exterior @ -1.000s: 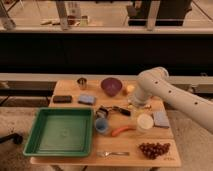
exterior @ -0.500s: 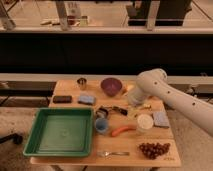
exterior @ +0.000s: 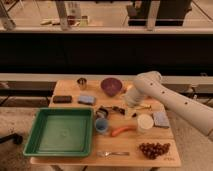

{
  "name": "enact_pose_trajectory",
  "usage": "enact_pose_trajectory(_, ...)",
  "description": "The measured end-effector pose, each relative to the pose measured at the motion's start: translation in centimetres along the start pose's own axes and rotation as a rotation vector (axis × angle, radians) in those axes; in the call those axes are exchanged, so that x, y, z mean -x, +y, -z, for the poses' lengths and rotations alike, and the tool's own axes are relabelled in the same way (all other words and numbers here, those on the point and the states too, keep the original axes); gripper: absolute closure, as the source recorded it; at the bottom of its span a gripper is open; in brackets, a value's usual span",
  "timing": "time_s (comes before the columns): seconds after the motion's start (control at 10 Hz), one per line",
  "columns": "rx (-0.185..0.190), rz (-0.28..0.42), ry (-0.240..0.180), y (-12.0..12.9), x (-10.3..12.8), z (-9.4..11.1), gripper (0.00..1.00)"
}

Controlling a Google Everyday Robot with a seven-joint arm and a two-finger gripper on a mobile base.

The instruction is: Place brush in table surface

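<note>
Camera view, findings in order of size.

- **Table surface**: light tan wood, carrying every item.
- **Green tray**: front left of the table.
- **Robot arm**: white, reaching in from the right over the rear half of the table.
- **Purple bowl**: rear centre.
- **Grapes**: front right.
- **White cup**, **blue cup** and **carrot**: mid-table.
- **Brush**: dark, lying low between the purple bowl and the blue cup. It appears to be at table level, below and to the left of the gripper.
- **Gripper**: at the arm's lower end, above the table. Whether it is touching the brush cannot be told. How far it is open, and whether it grips the brush, cannot be told either.

Assessment: how far placement has got cannot be told. What remains depends on whether the brush has yet to be grasped, is held, or has already been released.
</note>
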State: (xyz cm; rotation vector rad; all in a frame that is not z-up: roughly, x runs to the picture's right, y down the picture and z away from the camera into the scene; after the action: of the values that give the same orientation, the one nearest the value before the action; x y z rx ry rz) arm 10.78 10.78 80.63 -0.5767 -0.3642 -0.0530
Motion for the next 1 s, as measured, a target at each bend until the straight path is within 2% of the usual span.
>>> enact_pose_trajectory(0.7, 0.017, 0.082, -0.043, -1.5, 0.8, -3.5, 0.20)
enact_pose_trajectory(1.0, 0.007, 0.105, -0.066, -2.3, 0.8, -5.4, 0.20)
